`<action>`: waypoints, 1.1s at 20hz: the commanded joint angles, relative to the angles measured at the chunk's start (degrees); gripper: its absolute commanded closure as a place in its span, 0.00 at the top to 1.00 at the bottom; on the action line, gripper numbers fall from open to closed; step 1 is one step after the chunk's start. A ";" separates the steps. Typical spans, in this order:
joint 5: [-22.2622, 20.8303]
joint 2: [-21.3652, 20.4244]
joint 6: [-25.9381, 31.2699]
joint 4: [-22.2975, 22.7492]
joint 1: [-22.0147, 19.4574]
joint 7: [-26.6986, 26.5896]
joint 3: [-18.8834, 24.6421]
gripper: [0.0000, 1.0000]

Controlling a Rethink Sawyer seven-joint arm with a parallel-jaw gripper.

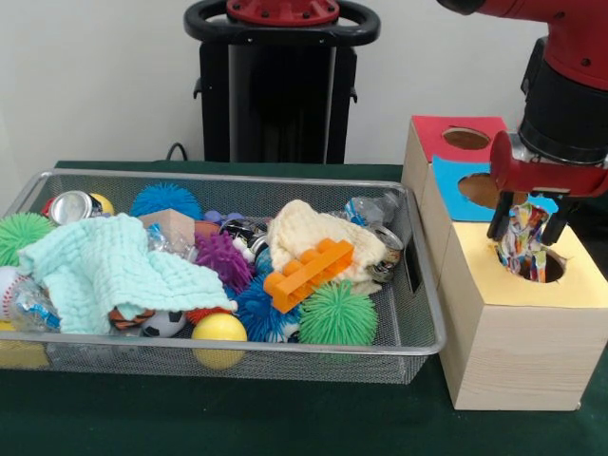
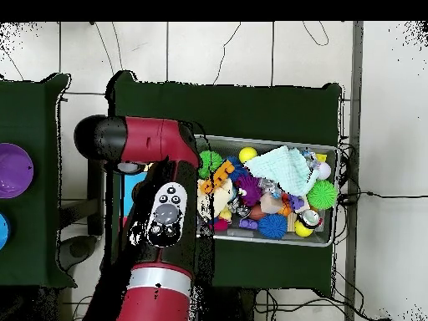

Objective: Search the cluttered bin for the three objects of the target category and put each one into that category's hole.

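Hand (image 1: pixel 528 228) over the yellow hole (image 1: pixel 545 267), open around a multicoloured rag (image 1: pixel 521 235).

At the right of the front view I see the rag between the open fingers, its lower end at the hole's rim, possibly just inside. The wire bin (image 1: pixel 423 313) sits left of the box on the green surface (image 1: pixel 285 418), holding a mint cloth (image 1: pixel 109 271), cream cloth (image 1: pixel 309 231) and orange block (image 1: pixel 309 274). In the overhead view the arm hides the hand.
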 commanded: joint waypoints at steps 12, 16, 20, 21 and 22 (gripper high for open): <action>-1.38 -2.08 14.18 2.05 0.78 10.12 2.36 0.00; -1.70 -1.91 13.66 1.67 0.94 10.09 2.27 0.00; -2.21 -1.69 13.00 1.44 1.00 10.11 1.89 0.00; -2.39 -1.60 12.83 1.34 1.06 10.17 1.75 0.00; -2.55 -1.44 12.32 1.15 1.15 10.49 1.48 0.00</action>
